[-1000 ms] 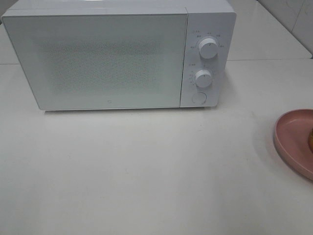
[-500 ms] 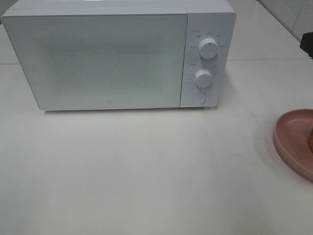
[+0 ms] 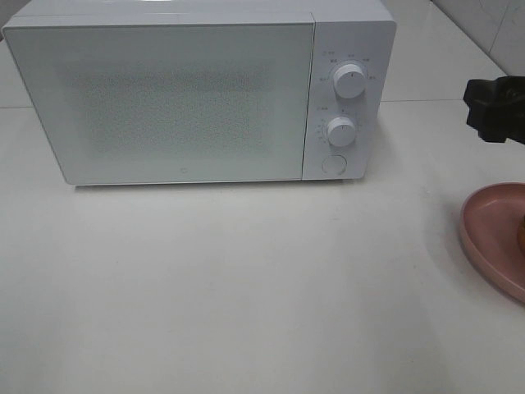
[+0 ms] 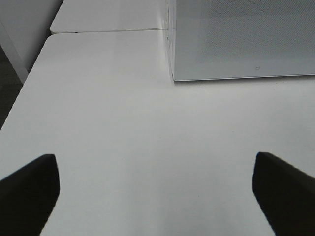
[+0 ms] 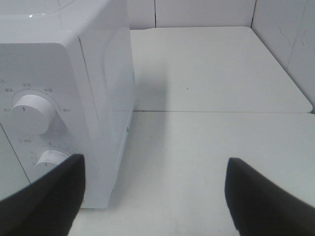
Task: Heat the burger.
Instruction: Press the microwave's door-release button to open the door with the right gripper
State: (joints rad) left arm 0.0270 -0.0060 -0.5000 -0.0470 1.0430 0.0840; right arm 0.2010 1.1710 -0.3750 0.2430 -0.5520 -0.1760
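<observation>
Claw of right arm [image 3: 495, 111] now enters overhead view, released, empty; left claw [image 4: 157, 196] released; microwave [image 3: 164, 98] door closed, heating unstarted.

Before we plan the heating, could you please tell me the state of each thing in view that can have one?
Microwave door: shut.
Pink plate: flat on the table, carrying the burger.
Burger: on the plate, mostly cut off by the frame edge.
Left pincer: open, empty.
Right pincer: open, empty.
</observation>
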